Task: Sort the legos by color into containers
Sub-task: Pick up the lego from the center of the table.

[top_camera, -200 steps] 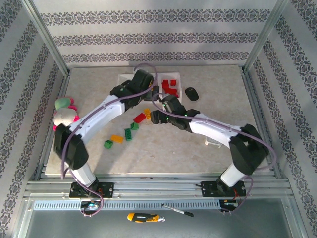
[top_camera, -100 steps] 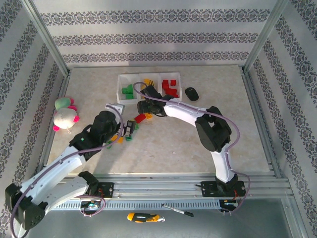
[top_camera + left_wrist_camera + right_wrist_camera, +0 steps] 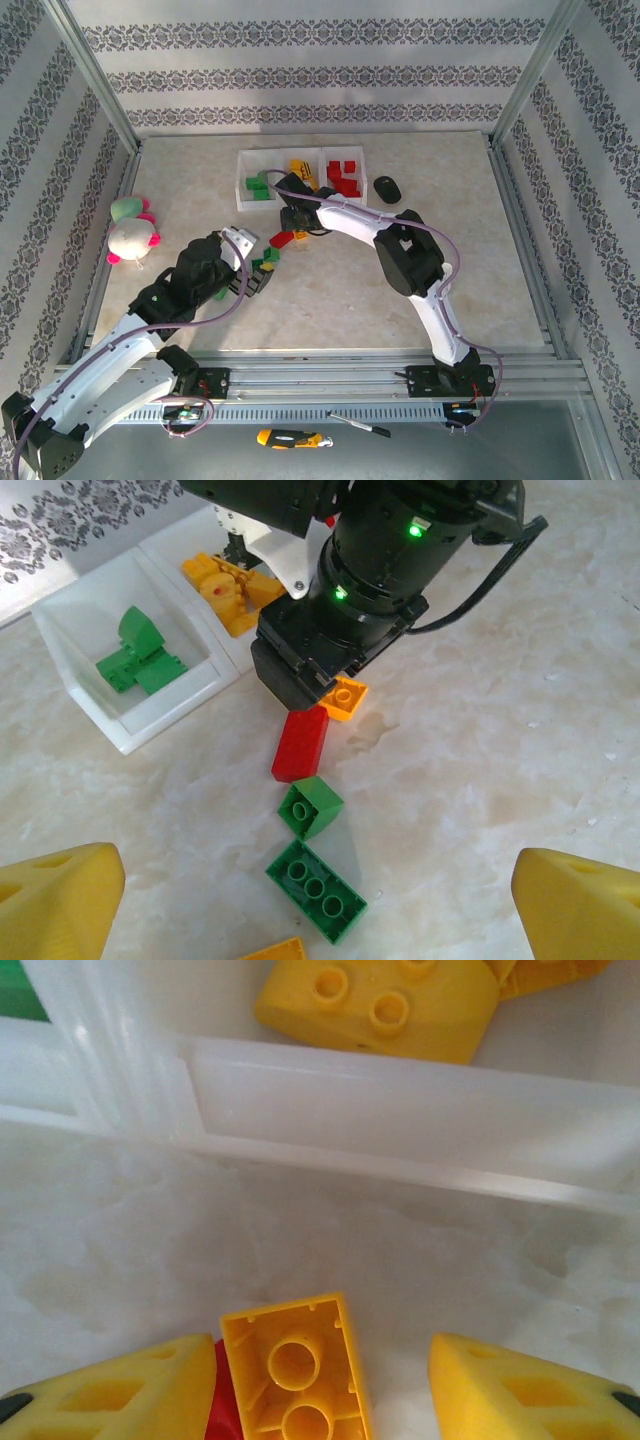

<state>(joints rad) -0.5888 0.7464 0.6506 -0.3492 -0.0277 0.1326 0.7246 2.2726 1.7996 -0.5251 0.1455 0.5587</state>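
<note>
We find right pincer [image 3: 318, 1365] unclenched, straddling yellow brick [image 3: 290, 1355]; tray [image 3: 400, 1110] just ahead | we judge brick light, rigid, slick: pinch its long flat sides | left pincer [image 3: 320, 900] released, empty

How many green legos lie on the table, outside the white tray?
3: a small green brick next to the red brick, a longer green brick nearer the camera, and another partly hidden by the left gripper. The left arm may hide others.
</note>
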